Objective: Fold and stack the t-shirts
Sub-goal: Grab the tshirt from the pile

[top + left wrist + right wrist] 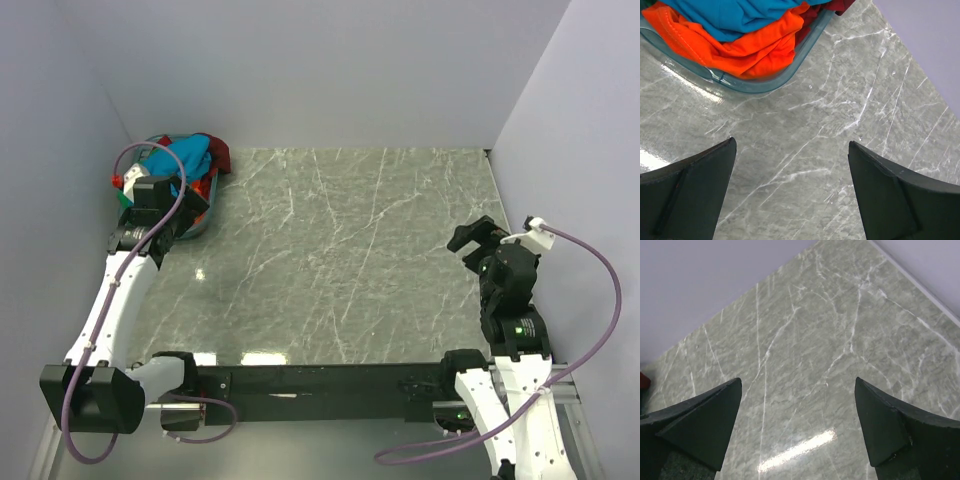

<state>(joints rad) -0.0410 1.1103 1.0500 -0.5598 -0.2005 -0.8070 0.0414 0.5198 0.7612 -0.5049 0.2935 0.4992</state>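
Teal-blue tee [735,15] tops basket [767,86] pile | my left gripper [791,145] spread wide, empty | right gripper [797,382] likewise | I should pinch top layer only, lift clear.

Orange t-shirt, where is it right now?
Left wrist view, top left: the orange t-shirt lies in the basket under the teal-blue t-shirt, just ahead of the open left hand.

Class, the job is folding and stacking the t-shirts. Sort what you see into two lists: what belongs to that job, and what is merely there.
Belongs to the job:
teal-blue t-shirt
orange t-shirt
dark red t-shirt
left hand and right hand, both open

Merely there:
basket holding the shirts
marble table
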